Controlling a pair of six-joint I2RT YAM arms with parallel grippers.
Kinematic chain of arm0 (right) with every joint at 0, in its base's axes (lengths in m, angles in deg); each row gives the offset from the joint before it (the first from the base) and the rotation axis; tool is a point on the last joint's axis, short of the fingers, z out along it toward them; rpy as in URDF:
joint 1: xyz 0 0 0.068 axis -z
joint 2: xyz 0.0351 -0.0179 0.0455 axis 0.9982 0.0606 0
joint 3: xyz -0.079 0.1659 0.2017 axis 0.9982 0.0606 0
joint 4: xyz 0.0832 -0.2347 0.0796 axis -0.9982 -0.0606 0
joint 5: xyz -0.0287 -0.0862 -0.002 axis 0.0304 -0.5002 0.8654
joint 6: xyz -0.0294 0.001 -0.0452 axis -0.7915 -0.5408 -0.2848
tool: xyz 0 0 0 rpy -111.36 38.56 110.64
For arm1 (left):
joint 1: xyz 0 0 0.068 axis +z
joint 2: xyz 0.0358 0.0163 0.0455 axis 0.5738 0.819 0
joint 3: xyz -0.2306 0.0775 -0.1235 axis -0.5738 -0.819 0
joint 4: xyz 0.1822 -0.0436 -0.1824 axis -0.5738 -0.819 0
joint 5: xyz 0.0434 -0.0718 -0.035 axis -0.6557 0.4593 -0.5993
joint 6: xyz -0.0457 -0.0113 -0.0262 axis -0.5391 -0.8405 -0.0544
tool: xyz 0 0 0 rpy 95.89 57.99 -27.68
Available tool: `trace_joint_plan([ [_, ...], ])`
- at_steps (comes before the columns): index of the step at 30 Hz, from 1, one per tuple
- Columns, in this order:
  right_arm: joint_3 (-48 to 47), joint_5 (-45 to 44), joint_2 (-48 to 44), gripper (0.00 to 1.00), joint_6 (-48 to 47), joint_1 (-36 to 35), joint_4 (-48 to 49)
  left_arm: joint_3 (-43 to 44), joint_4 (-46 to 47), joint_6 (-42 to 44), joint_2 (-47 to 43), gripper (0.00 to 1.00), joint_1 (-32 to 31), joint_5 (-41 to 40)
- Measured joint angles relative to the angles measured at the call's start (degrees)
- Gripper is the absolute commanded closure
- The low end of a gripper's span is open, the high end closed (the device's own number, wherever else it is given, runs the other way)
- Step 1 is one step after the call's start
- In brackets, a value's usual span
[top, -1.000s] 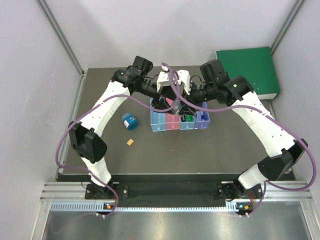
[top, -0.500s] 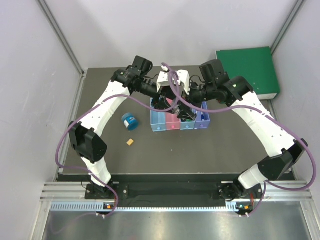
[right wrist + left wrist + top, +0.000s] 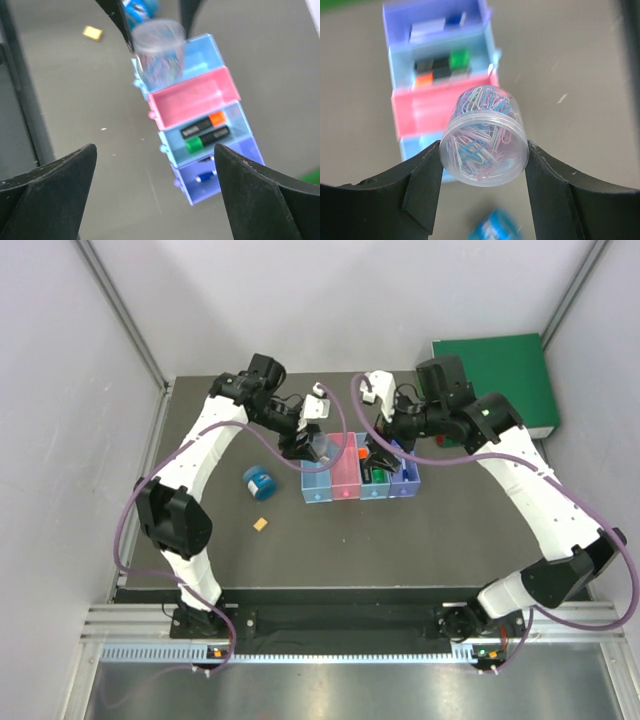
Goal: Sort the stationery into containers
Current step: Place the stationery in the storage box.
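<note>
Two claws are mine, and they are in very different states. My left claw (image 3: 483, 165) is about half closed, and its two black fingers (image 3: 422, 175) press on opposite sides of the round clear tin (image 3: 485, 135), which is full of coloured paper clips. I hold this tin in the air, tilted, above the end light blue bin (image 3: 205, 55), close to its border with the pink bin (image 3: 190, 102). My right claw (image 3: 155, 152) is spread as wide as it goes and holds nothing; it hangs above the row of bins (image 3: 358, 496) and touches none of them. Under it, the highlighter with the orange cap (image 3: 202, 125) and the highlighter with the green cap (image 3: 207, 138) lie side by side in the second light blue bin (image 3: 168, 143), and a white pen with a blue cap (image 3: 205, 177) lies in the purple bin (image 3: 235, 160). The blue tin (image 3: 259, 481) and the tiny orange block (image 3: 261, 524) sit on the table (image 3: 450, 540), left of the bins. Compared with one second ago, my right claw has changed the most: then it was about half closed and about as high over the bins as now, right beside my left claw. Now it is fully open, and both wrists have moved apart and back toward the far side, so the bins are much less covered. The blue tin and the orange block have not moved.
</note>
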Motion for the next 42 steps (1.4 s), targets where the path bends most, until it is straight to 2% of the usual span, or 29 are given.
trace_joint_plan([
  [8, 2.95, -6.49, -1.84, 0.00, 2.67, 7.19, 4.33, -0.70, 1.07, 6.73, 6.60, 0.46, 0.79, -14.99],
  [13, 4.52, -9.33, -1.99, 0.00, 4.11, 11.54, 5.49, -1.20, 3.10, 8.02, 8.87, 0.46, 0.79, -19.80],
  [17, 5.22, -10.05, -2.67, 0.01, 4.59, 12.09, 5.86, -1.20, 5.27, 8.79, 9.60, 0.46, 0.76, -22.86],
  [25, 5.92, -10.05, -4.83, 0.00, 5.11, 12.44, 6.80, -2.47, 9.73, 9.51, 11.13, 0.45, 0.57, -26.71],
  [42, 7.85, -9.86, -5.53, 0.00, 5.51, 13.51, 6.80, -2.60, 13.60, 9.79, 13.20, 0.45, -2.29, -28.22],
])
